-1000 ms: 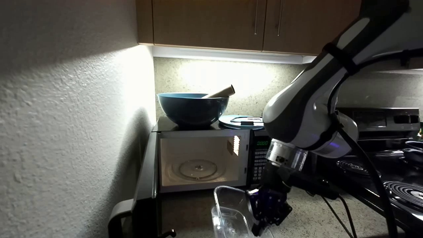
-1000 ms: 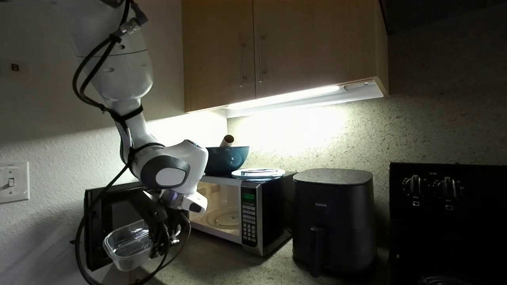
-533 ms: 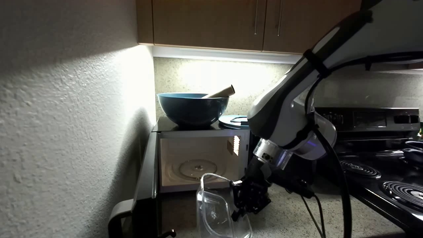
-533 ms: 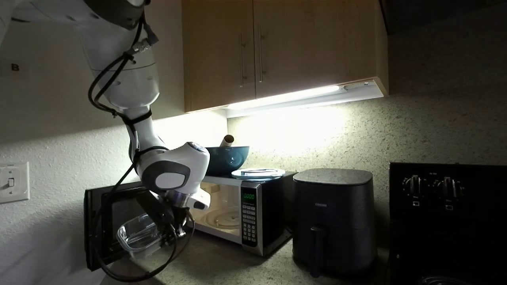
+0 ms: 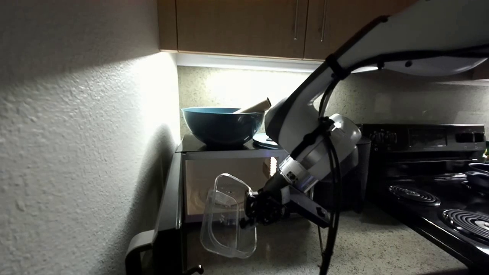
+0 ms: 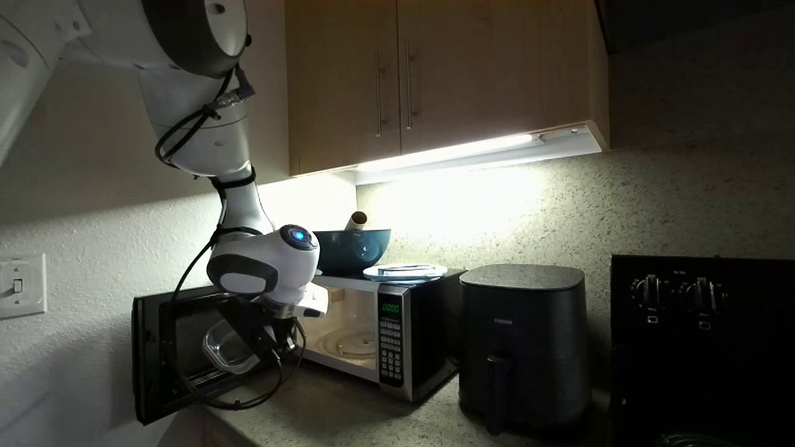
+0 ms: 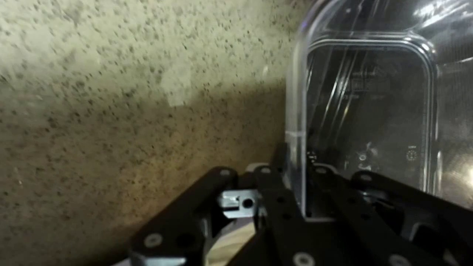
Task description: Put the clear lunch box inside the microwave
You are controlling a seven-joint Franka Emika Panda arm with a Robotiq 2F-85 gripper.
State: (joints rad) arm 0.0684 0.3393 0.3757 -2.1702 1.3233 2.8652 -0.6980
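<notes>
The clear lunch box [image 5: 223, 225] hangs tilted in the air in front of the microwave [image 5: 235, 154], over the counter. My gripper [image 5: 247, 214] is shut on one side wall of it. In the wrist view that wall runs between the dark fingers [image 7: 275, 184], and the box's floor and rounded rim spread to the right. The microwave door [image 6: 183, 341] stands swung out to the left, so the lit cavity and glass turntable [image 6: 351, 343] show. In an exterior view the wrist covers the gripper's fingertips and part of the lunch box [image 6: 225, 347].
A large blue-grey bowl [image 5: 223, 128] with a cardboard tube and a plate [image 6: 404, 270] sit on the microwave's top. Beside it stands a black air fryer [image 6: 522, 347]. The wall [image 5: 95, 152] is close on the left, the stove [image 5: 410, 193] on the right.
The arm has carried the lunch box upward and, in an exterior view, leftward, so it now overlaps the cavity opening there. The box has tilted more. The grip has stayed shut.
</notes>
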